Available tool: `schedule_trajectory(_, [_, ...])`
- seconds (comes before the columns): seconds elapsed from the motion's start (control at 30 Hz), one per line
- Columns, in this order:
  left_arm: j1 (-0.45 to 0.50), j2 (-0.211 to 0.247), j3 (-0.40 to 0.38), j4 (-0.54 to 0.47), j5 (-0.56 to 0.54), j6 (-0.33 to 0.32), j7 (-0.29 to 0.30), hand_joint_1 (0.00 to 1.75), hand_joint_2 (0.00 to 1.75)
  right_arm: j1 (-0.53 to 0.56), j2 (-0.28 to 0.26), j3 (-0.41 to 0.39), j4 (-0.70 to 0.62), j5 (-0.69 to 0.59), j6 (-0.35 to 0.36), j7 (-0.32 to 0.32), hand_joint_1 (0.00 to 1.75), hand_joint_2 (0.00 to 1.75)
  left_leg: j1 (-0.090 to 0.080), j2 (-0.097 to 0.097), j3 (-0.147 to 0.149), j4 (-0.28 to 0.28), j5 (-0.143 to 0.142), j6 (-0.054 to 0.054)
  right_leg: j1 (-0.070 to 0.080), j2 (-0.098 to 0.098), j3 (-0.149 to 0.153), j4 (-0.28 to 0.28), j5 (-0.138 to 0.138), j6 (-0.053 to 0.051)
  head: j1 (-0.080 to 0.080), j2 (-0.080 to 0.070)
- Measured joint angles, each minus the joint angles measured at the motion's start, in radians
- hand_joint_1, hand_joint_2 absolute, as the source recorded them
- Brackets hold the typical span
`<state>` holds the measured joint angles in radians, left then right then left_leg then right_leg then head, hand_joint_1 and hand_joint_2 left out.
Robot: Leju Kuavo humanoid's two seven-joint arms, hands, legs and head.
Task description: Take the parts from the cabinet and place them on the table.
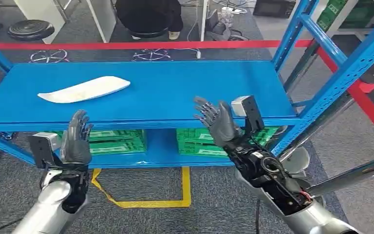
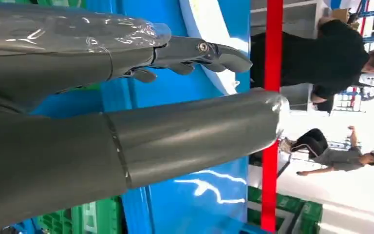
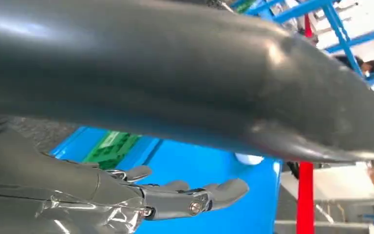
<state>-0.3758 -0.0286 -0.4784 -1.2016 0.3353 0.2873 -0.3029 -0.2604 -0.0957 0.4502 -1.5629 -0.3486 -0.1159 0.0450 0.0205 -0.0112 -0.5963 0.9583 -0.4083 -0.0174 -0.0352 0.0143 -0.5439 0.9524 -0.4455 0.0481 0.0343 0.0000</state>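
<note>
Now white part (image 1: 84, 89) beyond left robot hand (image 1: 76, 139).

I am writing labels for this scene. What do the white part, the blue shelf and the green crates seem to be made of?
White part: probably moulded plastic, smooth and matte, a long thin curved shell; the material is not certain.
Shelf: likely painted sheet metal, an even blue coat with soft reflections, on angled blue posts.
Green crates: plastic, judging by the ribbed, gridded walls.

The light was bright and even. The blue shelf (image 1: 175, 87) shone with white glare. Up close, the thumb (image 3: 199, 73) looked big and blurry.
</note>
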Motion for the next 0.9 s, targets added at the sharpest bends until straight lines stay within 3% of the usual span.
schedule_trajectory(0.3, [-0.002,0.001,0.000,-0.001,0.047,0.024,-0.005,0.00,0.00,0.009,-0.015,0.016,-0.047,-0.010,-0.040,0.023,0.00,0.00,0.000,0.001,0.000,0.000,0.000,0.000,0.000,0.000,0.000,0.002,0.000,0.000,-0.001,0.000])
schedule_trajectory(0.9, [0.014,0.022,0.000,-0.018,0.050,0.039,0.002,0.00,0.00,-0.003,-0.015,0.039,-0.046,-0.010,-0.032,0.011,0.00,0.00,0.000,0.000,0.000,0.000,0.000,-0.001,0.000,0.000,0.001,0.003,-0.001,-0.001,-0.002,0.000])
